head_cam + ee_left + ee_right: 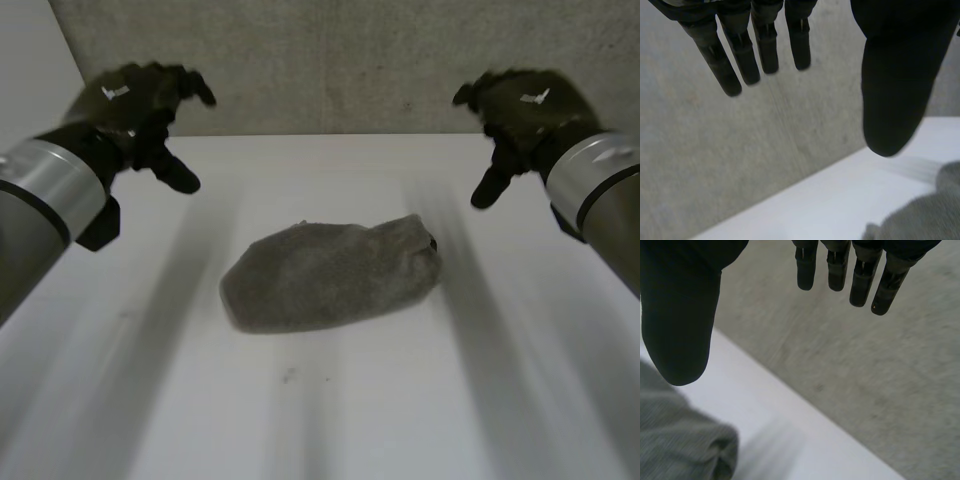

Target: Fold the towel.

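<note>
Hands (140, 100) (520, 110) open, grey towel (330, 275) bunched, mid-table

You've got towel (330, 275) crumpled mid-table (320, 420) | left hand (140, 105) up, fingers loose | right hand (520, 115) same | both well apart from towel

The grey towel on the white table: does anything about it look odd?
The grey fuzzy towel lies in a lumpy, rounded heap on the white table, not flat or squarely folded. The left black hand and the right black hand hang open, apart from it. Nothing looks spilled or torn.
</note>
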`<state>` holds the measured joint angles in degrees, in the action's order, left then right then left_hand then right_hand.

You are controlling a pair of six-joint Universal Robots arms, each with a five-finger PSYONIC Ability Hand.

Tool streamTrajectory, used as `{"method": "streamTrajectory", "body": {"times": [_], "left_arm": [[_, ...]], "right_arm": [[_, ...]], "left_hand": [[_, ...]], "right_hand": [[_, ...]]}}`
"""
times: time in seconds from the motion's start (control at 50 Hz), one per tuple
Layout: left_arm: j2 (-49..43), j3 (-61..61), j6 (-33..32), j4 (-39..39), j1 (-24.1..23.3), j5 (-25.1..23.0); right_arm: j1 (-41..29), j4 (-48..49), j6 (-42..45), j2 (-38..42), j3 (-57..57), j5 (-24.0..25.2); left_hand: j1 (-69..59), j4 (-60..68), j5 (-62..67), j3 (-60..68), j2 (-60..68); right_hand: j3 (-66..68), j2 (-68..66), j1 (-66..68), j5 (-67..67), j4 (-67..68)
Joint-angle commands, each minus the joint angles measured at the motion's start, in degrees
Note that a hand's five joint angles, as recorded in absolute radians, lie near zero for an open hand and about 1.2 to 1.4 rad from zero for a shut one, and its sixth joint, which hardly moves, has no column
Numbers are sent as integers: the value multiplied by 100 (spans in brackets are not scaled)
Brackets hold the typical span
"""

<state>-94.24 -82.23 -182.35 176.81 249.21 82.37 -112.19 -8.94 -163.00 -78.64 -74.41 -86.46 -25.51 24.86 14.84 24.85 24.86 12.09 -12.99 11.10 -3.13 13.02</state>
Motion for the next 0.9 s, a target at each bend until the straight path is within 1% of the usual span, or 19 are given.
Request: {"method": "streamTrajectory", "body": {"times": [0.02,0.08,0.1,0.18,0.22,0.28,0.36,0.44,0.48,0.5,0.52,0.54,0.56,0.58,0.6,0.62,0.64,0.78,0.9], "left_arm": [[-772,-74,-29,-174,14,-11],[-1183,-206,-55,-235,31,-37],[-1402,-250,-73,-183,49,-54],[-1914,-180,-179,-51,58,-63],[-2387,-75,-380,203,84,-63],[-2591,-4,-513,354,84,-63],[-3117,136,-828,809,66,-81],[-3356,189,-847,1092,31,-99],[-3539,198,-847,1258,-30,-177],[-3540,198,-847,1259,-30,-178],[-3584,189,-855,1276,-65,-230],[-3584,189,-847,1285,-126,-257],[-3584,189,-847,1285,-127,-257],[-3549,189,-829,1303,-205,-248],[-3523,189,-812,1312,-284,-222],[-3523,189,-811,1312,-285,-222],[-3453,189,-794,1329,-329,-178],[-2196,-39,-680,1347,-426,51],[-600,-556,39,1347,-584,323]], "right_arm": [[-74,-829,769,622,85,445],[-92,-1240,849,972,93,576],[-92,-1294,831,1148,93,656],[-92,-1075,743,1519,93,858],[-101,-507,490,1877,76,946],[-101,-170,321,2028,49,955],[-153,882,-21,2484,-38,894],[-241,1430,-30,2793,-21,815],[-250,1727,-22,3021,32,710],[-250,1729,-22,3022,32,709],[-250,1824,-30,3048,49,631],[-250,1886,-22,3013,67,534],[-250,1887,-22,3013,67,533],[-259,1956,-22,2908,93,472],[-259,2027,-48,2759,111,446],[-259,2027,-48,2758,111,445],[-250,2097,-74,2523,155,437],[-259,2221,-153,1747,673,419],[-268,1984,-276,1519,1445,419]], "left_hand": [[-994,1058,1061,1059,1058],[-810,875,877,876,875],[-376,440,443,441,440],[638,-573,-571,-572,-573],[1007,-942,-940,-941,-942],[1041,-977,-974,-976,-977],[1058,-994,-991,-993,-994],[1041,-977,-974,-976,-977],[875,-810,-808,-809,-810],[873,-809,-806,-808,-809],[357,-292,-290,-292,-292],[-847,912,914,913,912],[-859,924,926,925,924],[-2625,2689,2692,2690,2689],[-4524,4589,4591,4589,4589],[-4543,4608,4610,4608,4608],[-5440,5505,5507,5506,5505],[-5449,5514,5516,5515,5514],[-5449,5514,5516,5515,5514]], "right_hand": [[708,-618,807,-604,615],[708,-618,807,-604,615],[708,-618,807,-604,615],[624,-533,723,-519,531],[507,-416,605,-402,413],[506,-416,605,-402,413],[657,-566,755,-552,563],[1482,-1391,1580,-1377,1389],[2836,-2746,2935,-2732,2743],[2844,-2754,2943,-2740,2751],[4560,-4469,4658,-4455,4466],[6176,-6085,6274,-6071,6082],[6192,-6101,6290,-6087,6098],[6785,-6695,6884,-6681,6692],[6791,-6701,6890,-6687,6698],[6791,-6701,6890,-6687,6698],[6791,-6701,6890,-6687,6698],[6791,-6701,6890,-6687,6698],[6791,-6701,6890,-6687,6698]]}}
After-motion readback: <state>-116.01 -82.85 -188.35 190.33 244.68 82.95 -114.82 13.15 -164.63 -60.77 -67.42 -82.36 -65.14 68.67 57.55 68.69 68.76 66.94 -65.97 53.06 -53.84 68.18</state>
